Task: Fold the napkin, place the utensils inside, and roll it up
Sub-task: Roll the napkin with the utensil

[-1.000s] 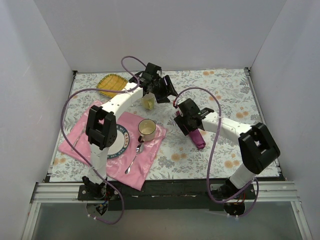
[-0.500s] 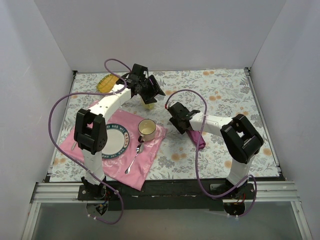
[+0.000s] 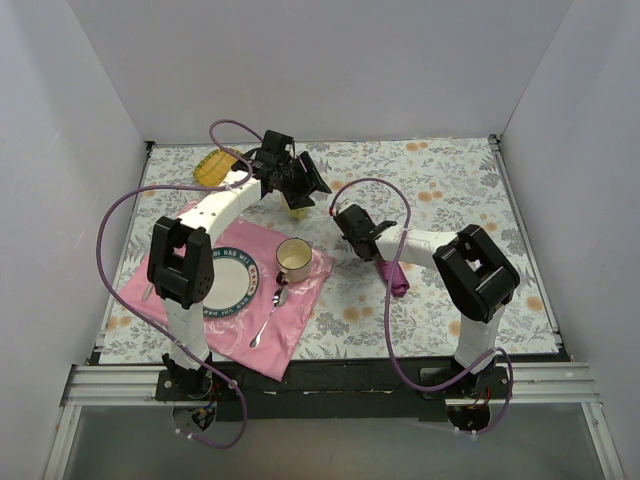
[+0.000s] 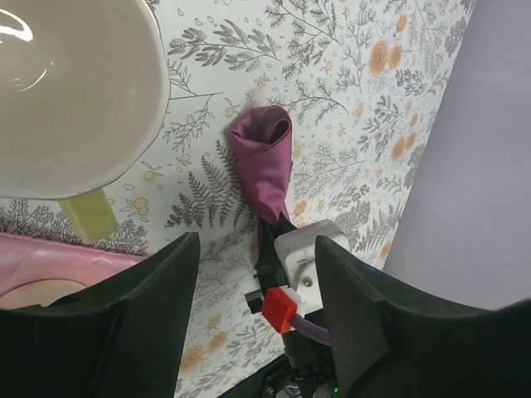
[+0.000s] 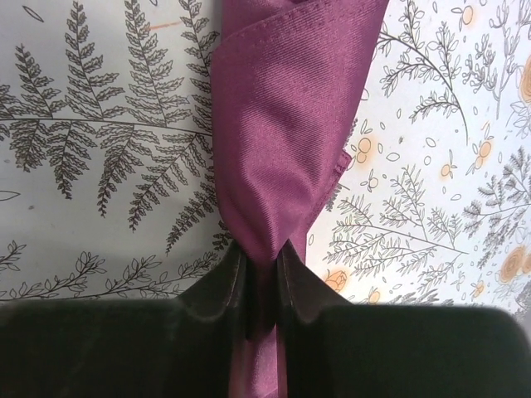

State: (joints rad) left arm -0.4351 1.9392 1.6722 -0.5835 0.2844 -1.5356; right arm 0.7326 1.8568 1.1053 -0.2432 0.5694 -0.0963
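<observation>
1. Two arms work over the floral bench [image 3: 460,190]. The left one reaches to the far middle and the right one bends in toward the centre.
2. Napkin [image 5: 286,124] is a rolled, tapered bundle lying on the bench. It sits right of the pink placemat [image 3: 295,310] and apart from it.
3. Right tool [image 5: 260,290] is clenched on the napkin's narrow end. The cloth is pinched between both fingers [image 5: 220,286], and the wide part fans away from the tool.
4. In the left wrist view the roll's far end shows a curled opening. Cannot tell what is inside.
5. Left tool [image 3: 298,182] is released, fingers spread wide with nothing between them.
6. Left tool hangs over a pale cup [image 4: 75,91] with a yellow-green handle. The cup sits just off to one side of the fingers, and I cannot tell if they touch.
7. Placemat carries a plate [image 3: 235,285], a mug [image 3: 294,259] and a spoon [image 3: 268,318]. The spoon lies beside the plate, its bowl near the mug.
8. Yellow basket [image 3: 210,168] sits at the bench's far left.
</observation>
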